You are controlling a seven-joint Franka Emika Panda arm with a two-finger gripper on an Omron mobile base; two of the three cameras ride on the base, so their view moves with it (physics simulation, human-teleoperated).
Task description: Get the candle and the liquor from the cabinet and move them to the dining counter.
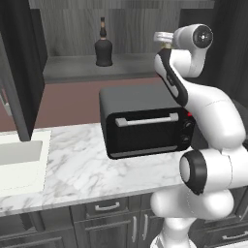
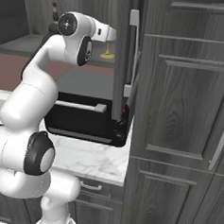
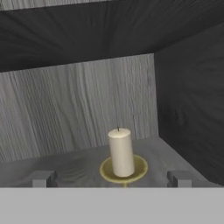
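Inside a dark grey wood-grain cabinet (image 3: 83, 109), a cream candle (image 3: 121, 152) stands upright on its gold base on the shelf, near the right wall. The gripper (image 3: 111, 178) has its fingers (image 3: 42, 178) spread wide, empty, with the candle straight ahead and centred between them, just beyond the tips. The liquor (image 1: 103, 44) stands well off to the fingers' left on the same shelf
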